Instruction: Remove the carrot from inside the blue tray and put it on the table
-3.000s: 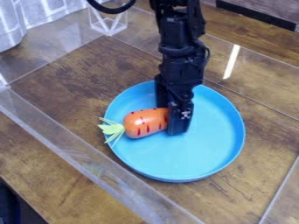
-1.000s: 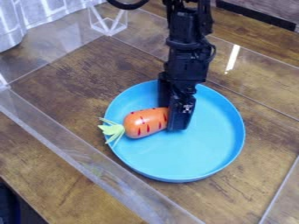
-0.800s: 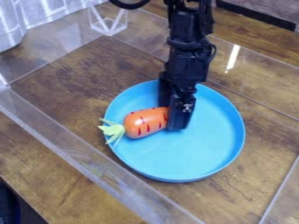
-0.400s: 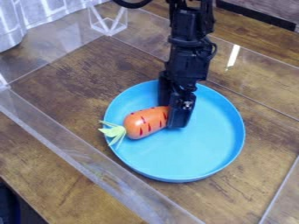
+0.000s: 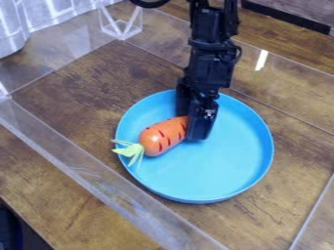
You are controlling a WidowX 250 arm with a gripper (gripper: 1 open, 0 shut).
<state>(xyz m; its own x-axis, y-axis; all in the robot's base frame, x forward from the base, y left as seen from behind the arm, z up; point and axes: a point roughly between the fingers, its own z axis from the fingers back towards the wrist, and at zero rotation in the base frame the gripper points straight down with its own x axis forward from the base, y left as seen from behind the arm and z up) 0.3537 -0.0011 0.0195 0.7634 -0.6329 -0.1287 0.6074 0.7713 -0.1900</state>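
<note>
Reaching down into the blue tray (image 5: 241, 161) on the desk (image 5: 78, 88), the pincer (image 5: 196, 125) stands spread apart against the carrot (image 5: 163, 137), which lies inside near the left rim and could roll away.

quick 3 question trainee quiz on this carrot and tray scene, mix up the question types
1. True or false: the carrot already lies on the table, clear of the blue tray.
2. Multiple choice: the carrot's green leafy top is A) at the tray's middle, B) over the tray's left rim, C) under the gripper.
3. Short answer: is the carrot lifted off the tray?

Key:
1. False. It lies in the tray's left part.
2. B. The leaves hang over the left rim, pointing away from the gripper.
3. No. It rests on the tray, with the fingers down at its narrower right end; the view does not show whether they touch it.
</note>
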